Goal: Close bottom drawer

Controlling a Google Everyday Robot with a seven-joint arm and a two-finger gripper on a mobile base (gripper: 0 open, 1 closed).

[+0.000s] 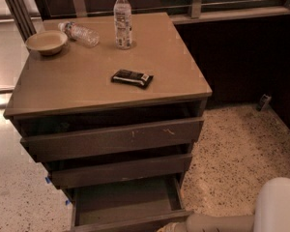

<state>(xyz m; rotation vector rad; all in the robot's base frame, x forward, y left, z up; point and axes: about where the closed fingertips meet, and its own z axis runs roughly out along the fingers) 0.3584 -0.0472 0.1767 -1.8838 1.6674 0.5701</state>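
The bottom drawer [125, 204] stood pulled out at the foot of the cabinet, lowest of the three drawers we counted, and it reached farther forward than the two above it. Its dark inside lay open to view, but its front was cut off by the lower edge of the view, so we could not make out the whole face. The middle drawer [121, 170] sat out a little, and the top drawer [111, 139], with pale scratches on its front, sat out a little too.

On the surface [87, 86] we counted two clear bottles: one upright bottle [122, 21] near the back and one lying bottle [79, 33] on its side to the left of it. One bowl [46, 41] stood just beside the lying bottle, and one dark packet [131, 78] lay flat near the middle.

The hand [171, 226] was at the very bottom edge, just beside the right front corner of the bottom drawer, and mostly cut off. We could not tell whether it was apart or together, nor whether it touched the drawer. One pale arm [217, 222] ran from it to the right, toward a white body [278, 207] in the corner. Two small blue marks [48, 180] showed on the speckled floor [232, 149] at the cabinet's left.
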